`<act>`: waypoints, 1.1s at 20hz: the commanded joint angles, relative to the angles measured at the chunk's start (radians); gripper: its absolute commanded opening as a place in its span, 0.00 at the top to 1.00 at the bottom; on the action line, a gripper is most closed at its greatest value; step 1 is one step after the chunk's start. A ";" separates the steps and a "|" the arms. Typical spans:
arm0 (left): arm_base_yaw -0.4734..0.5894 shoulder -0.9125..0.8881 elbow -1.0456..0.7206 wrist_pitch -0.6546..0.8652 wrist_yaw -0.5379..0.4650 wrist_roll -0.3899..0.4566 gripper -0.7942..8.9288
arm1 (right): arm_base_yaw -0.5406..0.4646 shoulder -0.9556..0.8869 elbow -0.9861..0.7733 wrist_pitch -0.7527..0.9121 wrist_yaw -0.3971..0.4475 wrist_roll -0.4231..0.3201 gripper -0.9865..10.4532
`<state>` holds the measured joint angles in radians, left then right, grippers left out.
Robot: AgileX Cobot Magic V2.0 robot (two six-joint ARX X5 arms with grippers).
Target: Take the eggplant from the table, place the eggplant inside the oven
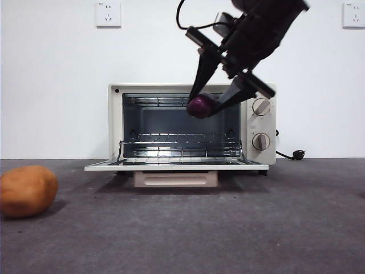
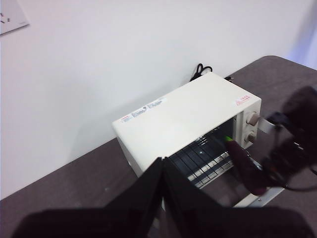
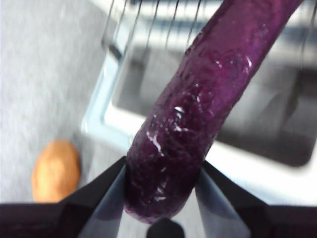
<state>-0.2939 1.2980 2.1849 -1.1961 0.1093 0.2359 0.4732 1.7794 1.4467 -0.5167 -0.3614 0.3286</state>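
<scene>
The eggplant, which we hold by its rear end in the right gripper's clamped jaws, points lengthwise into the open oven, above its rack; the left gripper's jaws rest closed.

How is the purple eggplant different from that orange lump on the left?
The eggplant is glossy dark purple and long; the orange lump is matte orange-brown and rounded. The eggplant is held in the air by the right gripper, in front of the open oven; the lump lies on the table, far from any gripper. Both look like vegetables.
</scene>
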 commanded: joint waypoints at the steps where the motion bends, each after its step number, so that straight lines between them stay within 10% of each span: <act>1: -0.003 -0.002 -0.003 -0.010 -0.006 0.010 0.92 | -0.008 0.098 0.093 0.011 -0.006 -0.012 0.93; 17: -0.002 -0.002 -0.003 -0.039 -0.028 0.010 0.92 | -0.010 0.395 0.350 0.122 0.198 0.113 0.91; 22: -0.002 -0.002 -0.003 -0.043 -0.035 0.011 0.92 | -0.009 0.395 0.350 0.120 0.197 0.113 0.63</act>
<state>-0.2939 1.2980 2.1849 -1.2385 0.0765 0.2359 0.4633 2.1536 1.7958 -0.3962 -0.1707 0.4351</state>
